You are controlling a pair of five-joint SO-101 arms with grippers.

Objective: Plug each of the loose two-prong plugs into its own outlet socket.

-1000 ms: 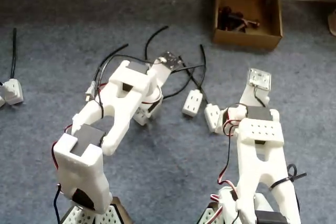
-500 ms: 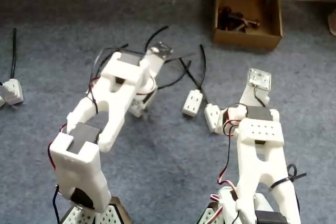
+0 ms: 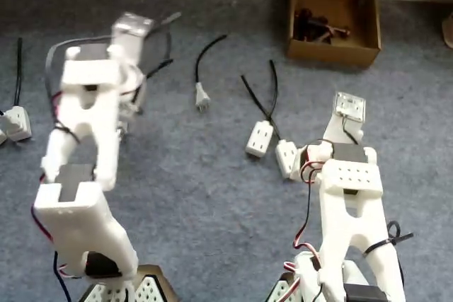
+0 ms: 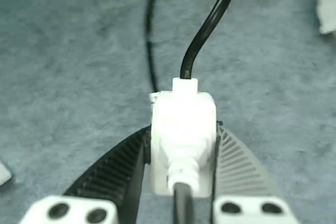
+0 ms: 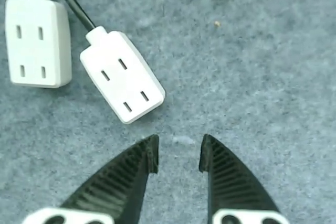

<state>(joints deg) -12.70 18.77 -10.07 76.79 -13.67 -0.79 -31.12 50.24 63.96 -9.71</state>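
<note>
My left gripper (image 4: pixel 181 142) is shut on a white socket block (image 4: pixel 182 124). A black cable leaves the block's far end, and a white plug with its own cable sits at its near end. In the high view my left arm (image 3: pixel 88 97) stands at the far left over that bundle of cables. A loose two-prong plug (image 3: pixel 202 97) on a black cable lies mid-table. Two white outlet sockets (image 3: pixel 260 138) (image 3: pixel 286 157) lie side by side just ahead of my right arm. My right gripper (image 5: pixel 178 153) is open over bare carpet, near the angled socket (image 5: pixel 123 77) and the straight socket (image 5: pixel 38 35).
A cardboard box (image 3: pixel 333 46) holding small parts stands at the back right. Another white socket (image 3: pixel 15 123) with a black cable lies at the left edge. Grey carpet covers the whole floor, with open room in the middle front.
My left arm has swung left and toward the back, carrying the white socket block and its cables along. The loose plug mid-table has come into view. The right arm has not moved.
</note>
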